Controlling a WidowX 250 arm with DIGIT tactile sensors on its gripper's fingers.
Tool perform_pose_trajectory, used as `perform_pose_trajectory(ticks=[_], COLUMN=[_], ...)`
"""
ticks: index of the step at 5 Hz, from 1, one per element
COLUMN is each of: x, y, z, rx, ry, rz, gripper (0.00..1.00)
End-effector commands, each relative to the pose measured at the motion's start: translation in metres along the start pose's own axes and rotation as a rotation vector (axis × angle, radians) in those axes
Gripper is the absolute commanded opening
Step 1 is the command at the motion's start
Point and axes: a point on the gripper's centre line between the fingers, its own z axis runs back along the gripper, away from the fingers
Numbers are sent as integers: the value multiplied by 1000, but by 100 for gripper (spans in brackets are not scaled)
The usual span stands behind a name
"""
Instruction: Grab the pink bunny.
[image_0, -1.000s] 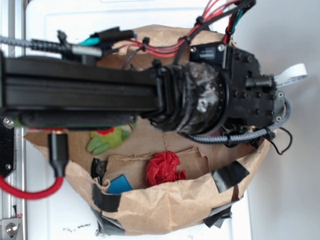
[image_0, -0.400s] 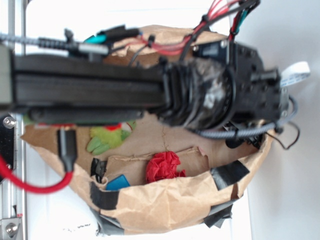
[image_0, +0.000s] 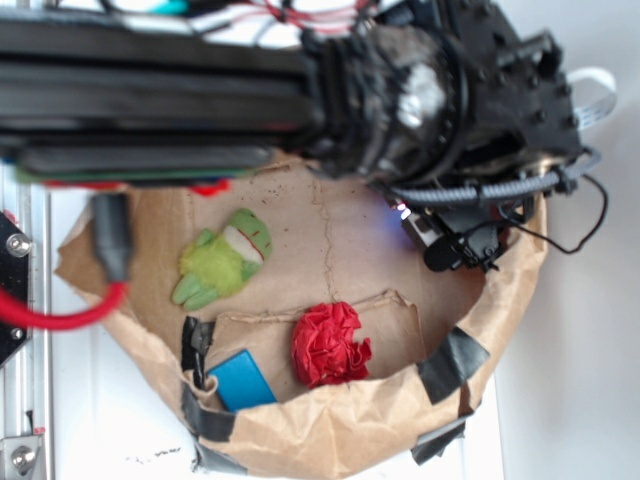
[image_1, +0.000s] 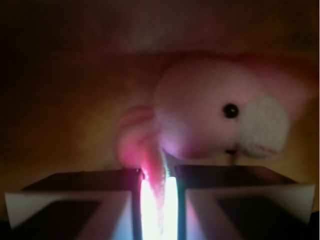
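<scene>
Brown crumpled paper, patched with black tape, forms a shallow basket (image_0: 340, 440) on a white surface. Only the wrist view shows the small pink plush bunny (image_1: 210, 122): round pale-pink head at 3 o'clock, dark bead eye, white muzzle, and a thin limb hanging down. The gripper (image_1: 159, 200) is not closed on that limb, which hangs between its two pads at 6 o'clock. From the exterior view the black arm hides the bunny, but the green-yellow plush frog (image_0: 225, 260) at 9 o'clock, the crumpled red paper ball (image_0: 330, 345) at 6 o'clock and a blue rectangular block (image_0: 242, 380) show.
</scene>
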Motion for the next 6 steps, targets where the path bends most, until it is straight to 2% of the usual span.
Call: perform_pose_trajectory(ticks=[1, 2, 4, 6], x=[0, -17, -45, -64], y=[33, 40, 56, 47], z=[79, 97, 127, 147], rx=[-50, -65, -104, -121], ry=[5, -28, 11, -43], rz=[-122, -144, -233, -278], gripper=[0, 0, 0, 0])
